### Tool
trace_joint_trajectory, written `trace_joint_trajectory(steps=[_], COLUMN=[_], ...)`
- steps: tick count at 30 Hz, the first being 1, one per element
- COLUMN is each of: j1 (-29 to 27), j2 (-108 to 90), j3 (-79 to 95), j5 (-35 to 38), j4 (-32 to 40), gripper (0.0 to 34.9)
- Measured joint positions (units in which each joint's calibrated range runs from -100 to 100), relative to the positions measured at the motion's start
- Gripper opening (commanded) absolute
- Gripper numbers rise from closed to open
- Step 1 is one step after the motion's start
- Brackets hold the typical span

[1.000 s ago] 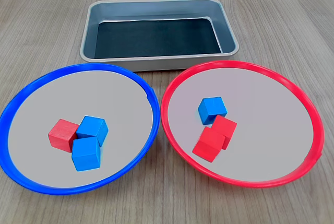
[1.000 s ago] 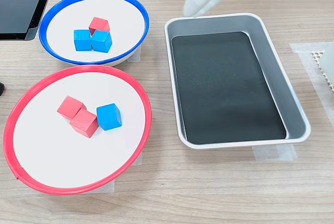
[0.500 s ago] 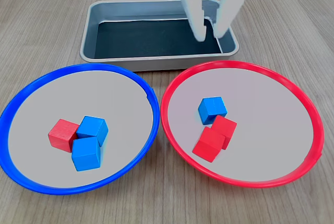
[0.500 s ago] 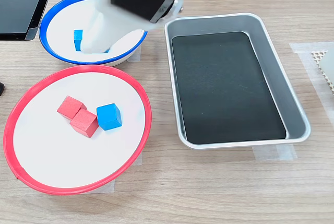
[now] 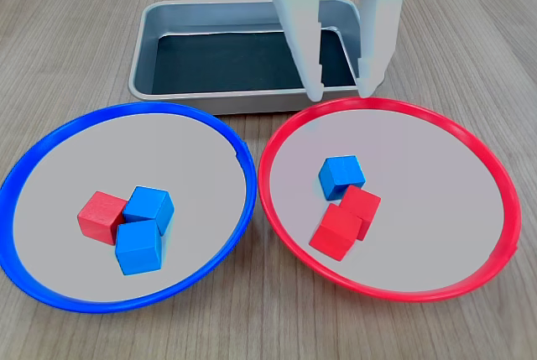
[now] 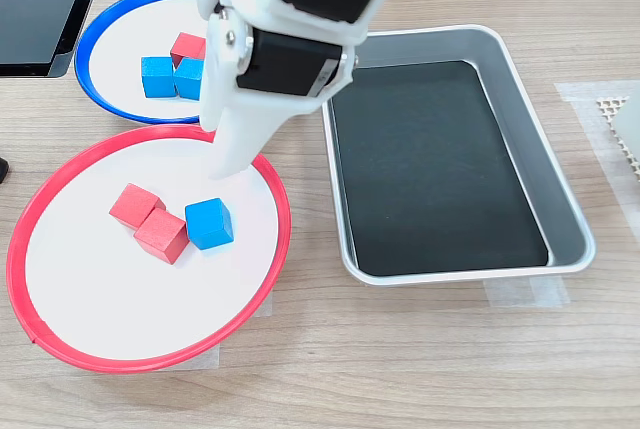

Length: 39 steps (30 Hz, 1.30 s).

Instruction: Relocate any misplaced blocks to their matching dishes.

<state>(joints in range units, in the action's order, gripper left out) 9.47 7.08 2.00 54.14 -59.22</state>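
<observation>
While jaws gape, gripper (image 5: 340, 91) above red-rimmed dish (image 5: 470, 138)

Matt grey metal tray (image 5: 252, 16) with black liner, on wood-grain table (image 5: 75, 33), glossy-rimmed plates (image 5: 126, 112).

Setting: robotics lab or test bench | Evidence: wood-grain counter (image 5: 75, 24); tape (image 6: 520, 294) fixing metal tray (image 6: 570, 219) in place; white robot arm (image 6: 290, 39); toy cubes in colour-rimmed dishes; dark equipment (image 6: 40, 9) at the second exterior view's far left

Six cubes (image 5: 341, 177) (three red), two dishes (image 5: 470, 138)
</observation>
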Motion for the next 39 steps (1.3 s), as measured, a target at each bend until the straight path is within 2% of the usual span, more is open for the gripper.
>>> trace_joint_trajectory(steps=[7,10,17,28,39], j1=[0.9,0.8,-0.1,-0.8,-0.6], j2=[2.6,7.3,14.3,26.3,29.2], j3=[0.5,-5.9,-17.5,-32.7,-35.6], j5=[-0.2,-0.8,-1.2,-1.3,-2.0], j4=[-1.0,-5.8,-11.3,-12.9,-17.0], gripper=[12.2,11.9,11.7,11.9,12.3])
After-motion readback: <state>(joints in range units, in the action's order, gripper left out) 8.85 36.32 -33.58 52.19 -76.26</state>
